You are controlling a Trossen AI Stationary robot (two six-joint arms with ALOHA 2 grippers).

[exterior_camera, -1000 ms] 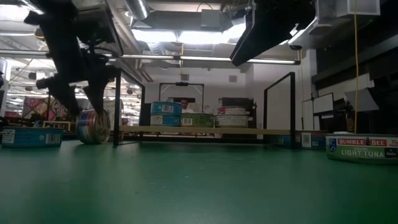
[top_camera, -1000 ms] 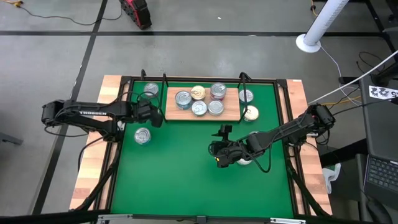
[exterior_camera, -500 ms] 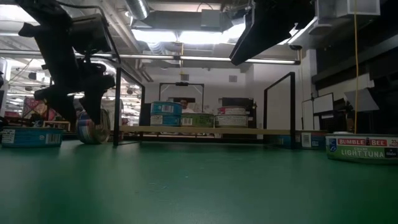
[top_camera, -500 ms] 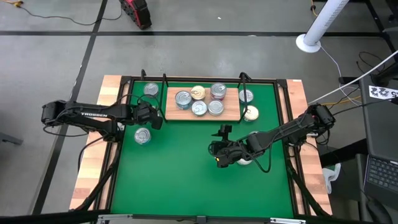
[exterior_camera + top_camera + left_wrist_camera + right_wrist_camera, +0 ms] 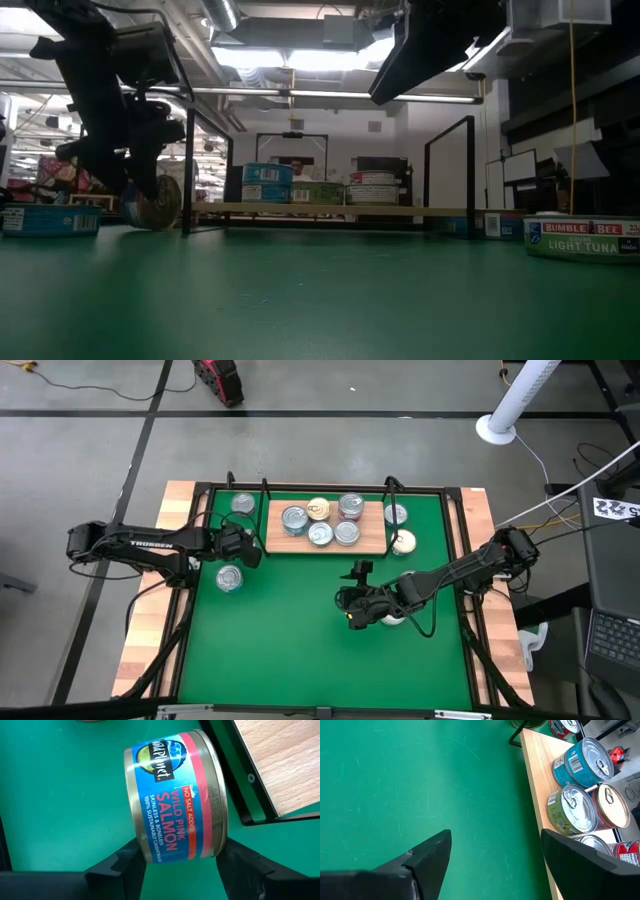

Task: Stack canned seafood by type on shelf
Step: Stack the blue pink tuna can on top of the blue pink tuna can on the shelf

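Observation:
A salmon can [image 5: 175, 800] with a blue and pink label rests on its round side on the green mat [image 5: 290, 630], just left of the shelf [image 5: 290, 546]. My left gripper [image 5: 180, 852] stands over it, shut on it; in the low view the can [image 5: 160, 203] shows beside the fingers [image 5: 108, 172]. The shelf is a wooden board [image 5: 535, 780] carrying several upright cans [image 5: 320, 523]. My right gripper [image 5: 495, 850] hangs open over bare mat, right of centre [image 5: 352, 610]. My left gripper pinches the salmon can between its two fingers, one on each flat end: the gold-rimmed end [image 5: 220, 820] and the opposite end [image 5: 134, 830]. The fingers come slanting down from above. The can lies on its side, its round wall on the mat.
Loose cans stand on the mat: one near the left gripper [image 5: 229, 577], one at the far left [image 5: 242, 504], two right of the shelf [image 5: 396, 514] [image 5: 402, 542], and a tuna can [image 5: 583, 238] under the right arm. Black wire posts [image 5: 187, 170] flank the shelf.
My left gripper has sunk down over the salmon can, and its fingers have then drawn together onto the can's ends. The can remains on its side on the mat.

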